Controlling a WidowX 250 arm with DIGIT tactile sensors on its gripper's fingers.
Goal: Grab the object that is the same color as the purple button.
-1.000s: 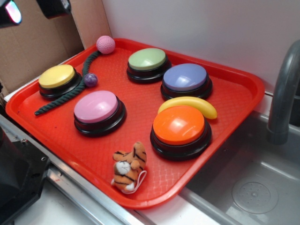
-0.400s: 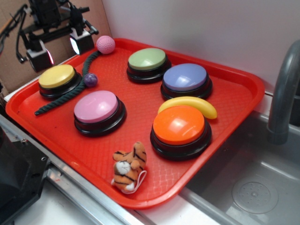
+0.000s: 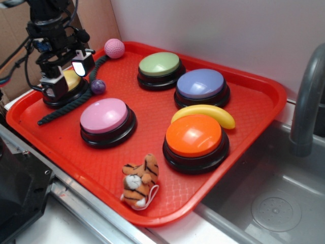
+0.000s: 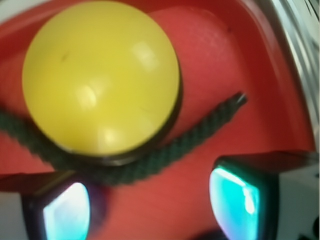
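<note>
The tiny dark-purple ball (image 3: pixel 98 86) lies on the red tray (image 3: pixel 254 96) beside the green rope (image 3: pixel 71 101), between the yellow and pink buttons. The purple button (image 3: pixel 201 84) stands at the tray's back right. My gripper (image 3: pixel 67 76) hangs open over the yellow button (image 3: pixel 63 81), just left of the ball, with nothing between its fingers. In the wrist view my gripper (image 4: pixel 150 207) shows two lit pads (image 4: pixel 235 200) wide apart above bare tray, with the yellow button (image 4: pixel 100 75) and rope (image 4: pixel 200 137) ahead. The ball is not clearly visible there.
Also on the tray are a pink button (image 3: pixel 105 119), a green button (image 3: pixel 159 66), an orange button (image 3: pixel 194 138), a banana (image 3: pixel 205 113), a pink dimpled ball (image 3: pixel 114 48) and a toy tiger (image 3: pixel 139 180). A sink (image 3: pixel 274 203) and faucet (image 3: pixel 304 101) lie to the right.
The arm has come down from the top left corner toward the tray and now hangs over the yellow button. Nothing on the tray has moved.
</note>
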